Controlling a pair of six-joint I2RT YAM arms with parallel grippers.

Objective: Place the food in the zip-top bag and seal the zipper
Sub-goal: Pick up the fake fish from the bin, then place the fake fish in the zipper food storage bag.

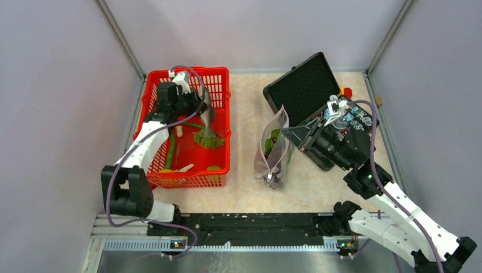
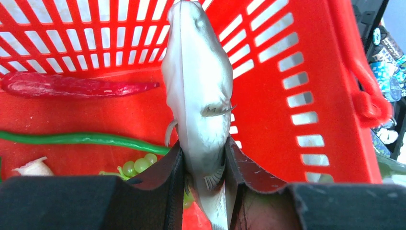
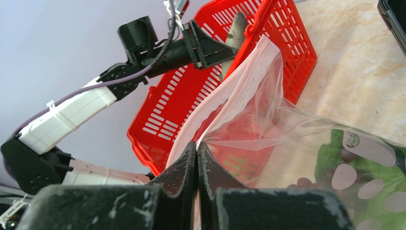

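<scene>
My left gripper (image 2: 203, 160) is clamped partway closed on the grey fish (image 2: 196, 86) around its middle, over the red basket (image 2: 297, 96) toward the worktop's (image 1: 250, 187) far left corner. My right gripper (image 3: 197, 153) is pinched tight on the pink zipper (image 3: 225, 96), holding the zip-top bag (image 1: 277, 153) upright mid-worktop. A round mark (image 3: 353, 139) on the bag is too blurred to read.

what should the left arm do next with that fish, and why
Probably lift the grey fish clear of the red basket and carry it right toward the zip-top bag. The left end effector is clamped on the fish's middle above the basket, and the right end effector pinches the bag's pink zipper edge, holding the mouth up.
</scene>
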